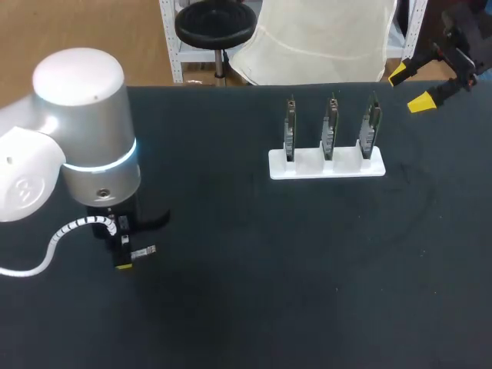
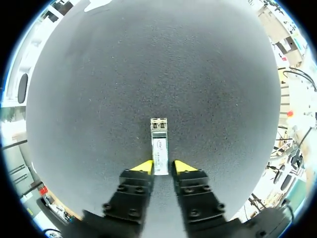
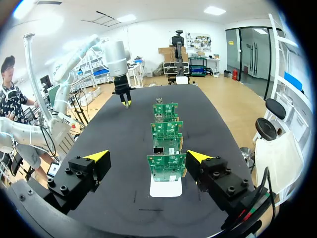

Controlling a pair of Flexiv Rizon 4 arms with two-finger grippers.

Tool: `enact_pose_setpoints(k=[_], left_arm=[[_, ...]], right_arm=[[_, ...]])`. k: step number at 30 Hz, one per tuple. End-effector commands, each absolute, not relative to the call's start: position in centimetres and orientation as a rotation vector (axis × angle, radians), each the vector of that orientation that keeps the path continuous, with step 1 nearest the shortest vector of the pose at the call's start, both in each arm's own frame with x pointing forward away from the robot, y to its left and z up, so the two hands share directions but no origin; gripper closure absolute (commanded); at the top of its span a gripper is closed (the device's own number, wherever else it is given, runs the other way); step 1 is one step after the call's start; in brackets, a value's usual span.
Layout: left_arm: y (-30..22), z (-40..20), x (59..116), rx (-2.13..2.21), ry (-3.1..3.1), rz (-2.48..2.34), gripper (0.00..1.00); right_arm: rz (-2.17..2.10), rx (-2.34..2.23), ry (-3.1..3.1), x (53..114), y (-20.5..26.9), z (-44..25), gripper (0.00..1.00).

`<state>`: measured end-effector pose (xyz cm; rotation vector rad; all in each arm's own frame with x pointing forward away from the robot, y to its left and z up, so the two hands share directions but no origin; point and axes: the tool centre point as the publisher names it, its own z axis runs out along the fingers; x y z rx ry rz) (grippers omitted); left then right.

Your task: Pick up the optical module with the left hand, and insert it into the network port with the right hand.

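The optical module, a slim silver bar with a white label, lies on the black table. Its rear end sits between the yellow tips of my left gripper, which are closing on it from both sides. From above, the module sticks out sideways from the left gripper at the table's front left. Three upright green circuit boards with network ports stand in a white holder at the back middle. My right gripper hangs open at the back right corner, empty. The boards stand just ahead of its fingers.
Black cloth covers the whole table. A white cable loops from my left wrist near the left edge. The holder with its boards is the only raised thing.
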<state>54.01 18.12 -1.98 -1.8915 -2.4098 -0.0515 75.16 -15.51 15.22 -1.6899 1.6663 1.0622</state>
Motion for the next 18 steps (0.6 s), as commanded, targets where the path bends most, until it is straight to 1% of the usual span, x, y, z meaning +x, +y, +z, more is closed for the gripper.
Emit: enact_pose_setpoints(k=[1, 10, 13, 18], left_arm=[[18.1, -3.3, 54.1, -1.886, -2.415, -0.042, 1.00], [18.0, -2.7, 54.5, -1.817, -2.568, -0.027, 1.00], [18.0, -1.3, 55.6, -1.753, -2.697, -0.049, 1.00], [17.7, 1.8, 59.0, -1.677, -2.895, -0.091, 1.00]], right_arm=[[1.056, -1.687, 1.665, 75.0, -15.5, 15.2, 0.00], [1.056, -1.687, 1.665, 75.0, -15.5, 15.2, 0.00], [1.056, -1.687, 1.665, 75.0, -15.5, 15.2, 0.00], [1.056, -1.687, 1.665, 75.0, -15.5, 15.2, 0.00]])
